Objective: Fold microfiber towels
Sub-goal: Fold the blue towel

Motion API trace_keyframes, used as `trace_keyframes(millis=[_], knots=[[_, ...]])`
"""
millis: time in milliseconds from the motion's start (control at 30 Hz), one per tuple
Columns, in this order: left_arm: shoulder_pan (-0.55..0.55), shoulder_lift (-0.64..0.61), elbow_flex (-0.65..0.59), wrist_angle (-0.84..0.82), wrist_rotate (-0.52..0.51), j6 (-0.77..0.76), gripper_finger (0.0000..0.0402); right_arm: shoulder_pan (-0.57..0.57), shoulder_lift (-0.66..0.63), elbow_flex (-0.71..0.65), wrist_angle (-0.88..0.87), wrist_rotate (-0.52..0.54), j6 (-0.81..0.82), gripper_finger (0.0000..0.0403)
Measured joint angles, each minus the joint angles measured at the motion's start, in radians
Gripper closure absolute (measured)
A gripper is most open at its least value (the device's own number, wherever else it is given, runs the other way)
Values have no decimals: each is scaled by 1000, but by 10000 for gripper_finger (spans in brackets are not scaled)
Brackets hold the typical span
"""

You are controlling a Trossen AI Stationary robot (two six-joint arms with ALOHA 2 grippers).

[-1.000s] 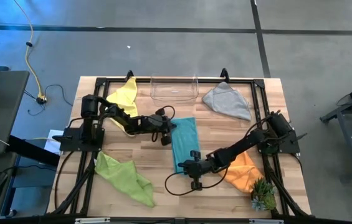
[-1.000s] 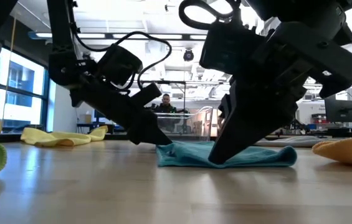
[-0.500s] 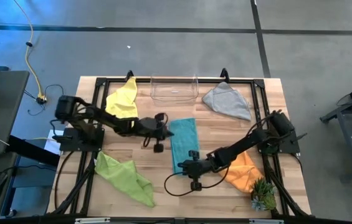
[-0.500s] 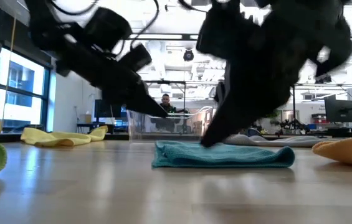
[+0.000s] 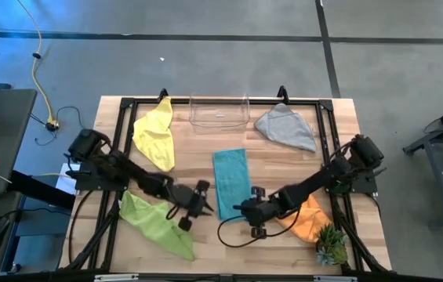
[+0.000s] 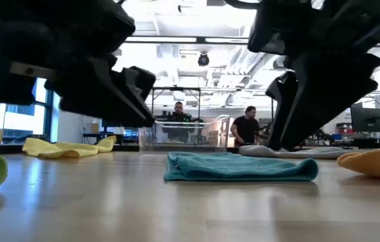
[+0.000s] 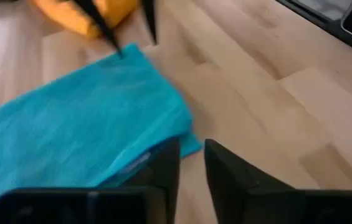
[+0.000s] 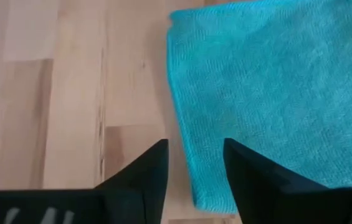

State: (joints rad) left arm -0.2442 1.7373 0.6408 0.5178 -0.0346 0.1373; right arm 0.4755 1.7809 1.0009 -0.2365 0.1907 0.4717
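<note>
Teal towel [image 5: 231,183] lies folded into a flat oblong at the table's [image 5: 339,125] centre, released by both grippers. Left gripper [image 5: 197,207], fingers slightly apart and empty, has withdrawn from the towel's left edge to bare wood beside its near left corner, next to the lime green towel [image 5: 157,223]. Right gripper [image 5: 246,208], fingers parted and empty, has backed off the near edge, now just beside the near right corner. Bare wood surrounds the oblong. Its edges look even; the folded edge is rounded in the low view.
</note>
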Motion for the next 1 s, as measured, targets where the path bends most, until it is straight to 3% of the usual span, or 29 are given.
trace_keyframes(millis=[233, 500, 667, 900, 1000], knots=[[-34, 98, 121, -49, -32, 6, 267, 13, 0, 0, 26, 32, -6, 249], [-45, 220, 240, -126, -143, 57, 252, 14, 0, 0, 23, 38, -9, 249], [-44, 229, 256, -155, -158, 75, 285, 20, 0, 0, 18, 38, -9, 249], [-46, 229, 257, -171, -169, 83, 385, 23, 0, 0, 15, 38, -8, 249], [-56, 218, 257, -186, -191, 88, 393, 23, 0, 0, 7, 38, -8, 249]])
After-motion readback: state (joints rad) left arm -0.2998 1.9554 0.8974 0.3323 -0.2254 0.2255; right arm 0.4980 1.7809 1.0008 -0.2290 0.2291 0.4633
